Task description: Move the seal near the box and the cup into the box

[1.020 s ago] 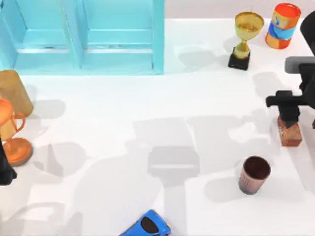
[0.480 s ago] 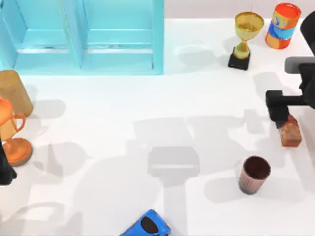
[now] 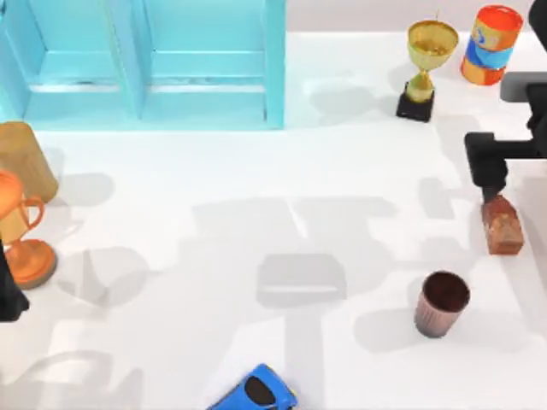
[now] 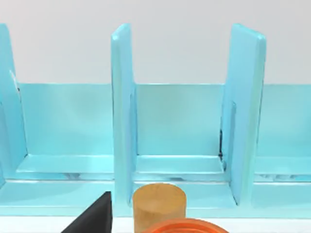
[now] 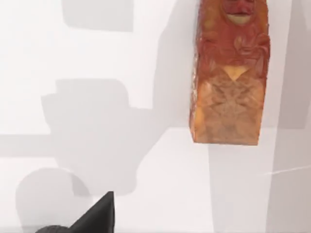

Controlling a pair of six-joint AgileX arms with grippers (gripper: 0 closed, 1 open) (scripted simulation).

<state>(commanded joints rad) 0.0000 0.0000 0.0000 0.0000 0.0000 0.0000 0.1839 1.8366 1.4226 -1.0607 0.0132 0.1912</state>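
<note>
The seal (image 3: 502, 225), a reddish-brown speckled block, rests on the white table at the right side; the right wrist view has it straight below (image 5: 230, 77). My right gripper (image 3: 489, 175) hovers just behind it, open and holding nothing, with one dark fingertip (image 5: 99, 213) showing. The cup (image 3: 442, 303), a ribbed brown-pink tumbler, stands upright in front of the seal and a little to its left. The box (image 3: 154, 64) is a teal divided case at the back left, and its compartments (image 4: 175, 121) face the left wrist camera. My left gripper (image 3: 8, 295) stays parked at the left edge.
A gold trophy (image 3: 425, 68) and an orange can (image 3: 491, 44) stand at the back right. A wooden cylinder (image 3: 24, 161) and an orange trophy (image 3: 21, 231) sit at the left edge. A blue toy car (image 3: 256, 391) lies at the front edge.
My right gripper has lifted off the seal and drawn back toward the far side, leaving the seal on the table. Cup and left arm have not moved.
</note>
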